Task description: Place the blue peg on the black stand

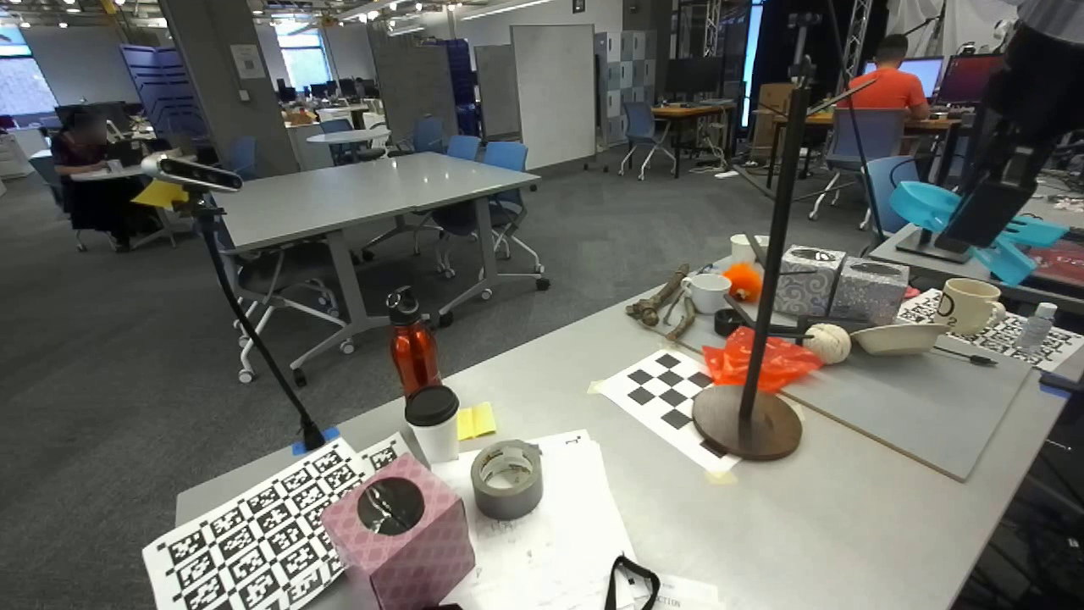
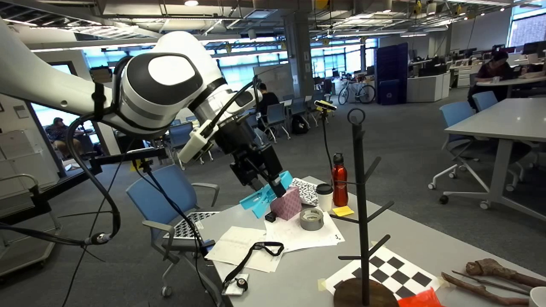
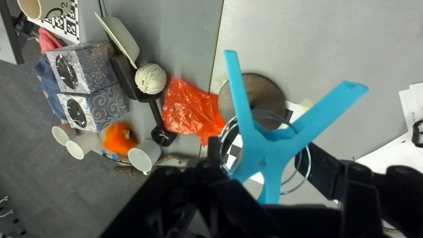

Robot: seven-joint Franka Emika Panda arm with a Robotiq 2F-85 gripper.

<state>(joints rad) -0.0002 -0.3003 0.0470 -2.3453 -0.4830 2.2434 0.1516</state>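
1. Blue clothes peg (image 3: pixel 264 147): held by the gripper (image 2: pixel 268 188), raised clear of the tabletop (image 1: pixel 847 508); in the wrist view, two long arms splayed toward eleven and two o'clock.
2. Jaws: partly spread, clamped about the middle of the peg, set at nine and three o'clock from it in the wrist view; exact contact too dark to make out.
3. Black branched stand (image 2: pixel 362 204): upright on the tabletop, well apart from the peg. In an exterior view, peg at two o'clock from the round brown base (image 1: pixel 745 439).
4. Checkerboard sheet (image 1: pixel 662 388): partly beneath that base, stretching toward ten o'clock.
5. Red plastic bag (image 3: pixel 191 112): crumpled, just beside the base, at nine o'clock in the wrist view. Twine ball (image 3: pixel 150 78): farther out, between nine and ten.
6. Pink tissue box (image 2: pixel 287 207): in an exterior view, partly hidden by gripper and peg, toward four o'clock from the latter. Duct tape roll (image 2: pixel 311 224): near the box, at four o'clock.
7. Lidded coffee cup (image 2: pixel 325 202) and red bottle (image 2: pixel 340 184): upright, toward one o'clock from the tape.
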